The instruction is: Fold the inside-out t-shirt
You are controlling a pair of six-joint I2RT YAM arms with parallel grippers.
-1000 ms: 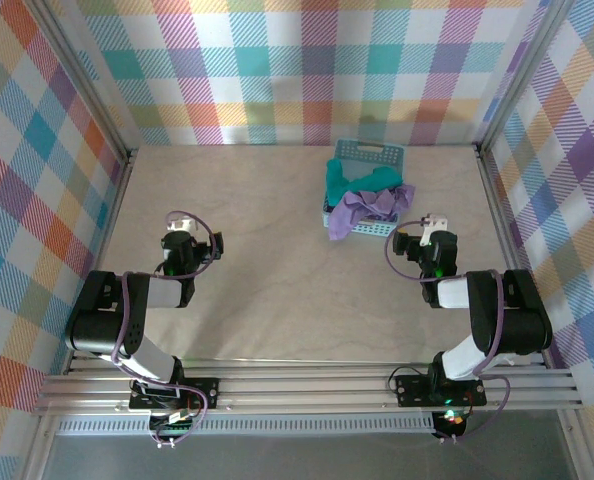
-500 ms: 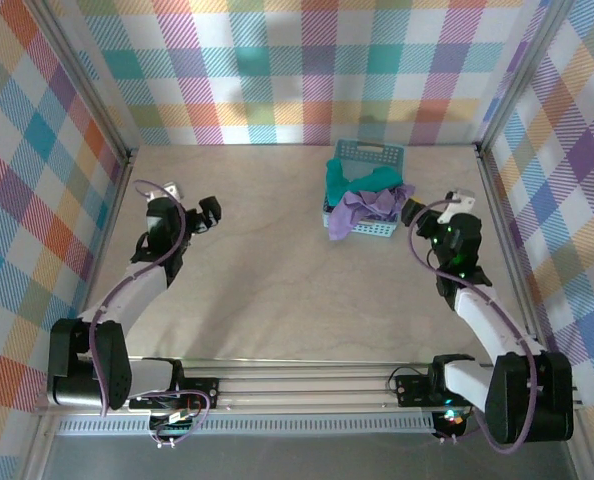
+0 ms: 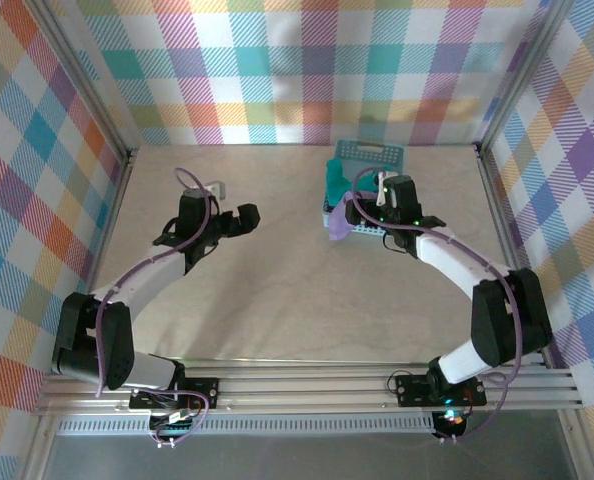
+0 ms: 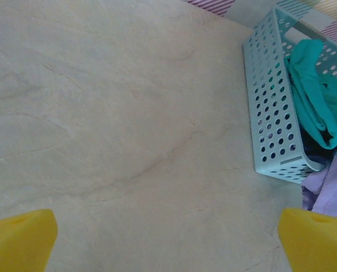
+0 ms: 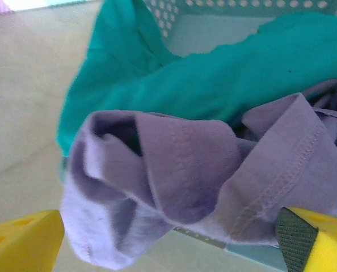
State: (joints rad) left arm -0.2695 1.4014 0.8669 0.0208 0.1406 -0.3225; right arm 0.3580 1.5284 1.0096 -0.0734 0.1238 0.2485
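Note:
The inside-out t-shirt [image 3: 341,222] is a crumpled lavender bunch spilling over the front left corner of a small teal basket [image 3: 369,152]. Seen from the right wrist, its stitched hems [image 5: 185,170] bulge close in front of my right gripper [image 5: 168,243], which stands open with a yellow fingertip on either side. From above, the right gripper [image 3: 365,204] hovers over the basket's near edge. My left gripper [image 3: 247,216] is open above bare table, to the left of the basket. Through the left wrist camera I see the basket [image 4: 270,113] and a lavender edge of the t-shirt [image 4: 330,190].
A teal-green garment [image 3: 345,180] lies in the basket under and behind the t-shirt, and reaches over its left rim [image 5: 214,79]. The pale marbled table [image 3: 257,290] is ringed by plaid walls, with metal posts at the back corners.
Both arms have stretched out from their folded poses. The left gripper moved away from me and to the right, toward the basket. The right gripper swung left, over the t-shirt.

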